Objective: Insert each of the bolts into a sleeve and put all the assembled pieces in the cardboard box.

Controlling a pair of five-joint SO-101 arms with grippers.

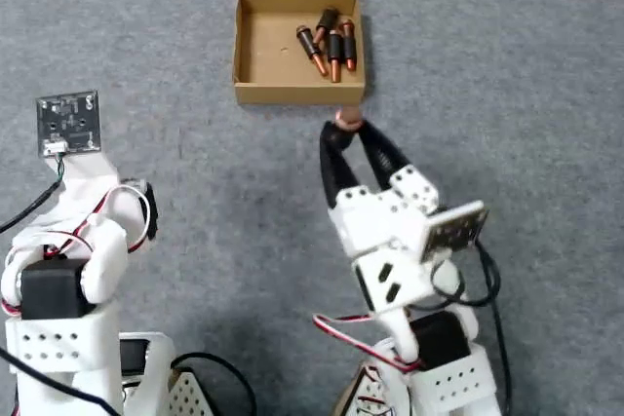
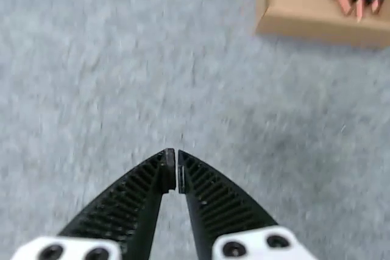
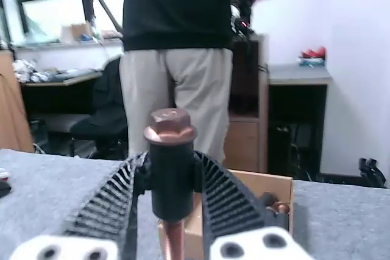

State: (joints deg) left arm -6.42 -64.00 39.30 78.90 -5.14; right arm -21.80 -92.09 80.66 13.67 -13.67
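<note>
Grips a sleeved bolt point(image 3: 172, 175) upright in the right jaws, just short of the near wall of the cardboard box point(image 1: 297, 93), presumably to hop the rim and join the four pieces point(image 1: 330, 41) inside. Parks the left jaws pinched closed and empty over the counter point(image 2: 91, 59), out of the way. Takes the right wrist view to catch the black sleeve and copper tip under the head, and the high view to count what's in the box.

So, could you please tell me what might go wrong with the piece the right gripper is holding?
The right gripper holds the assembled piece just short of the near wall of the cardboard box; released here, it could land outside. The bolt pokes out below the sleeve and might catch that wall.
</note>
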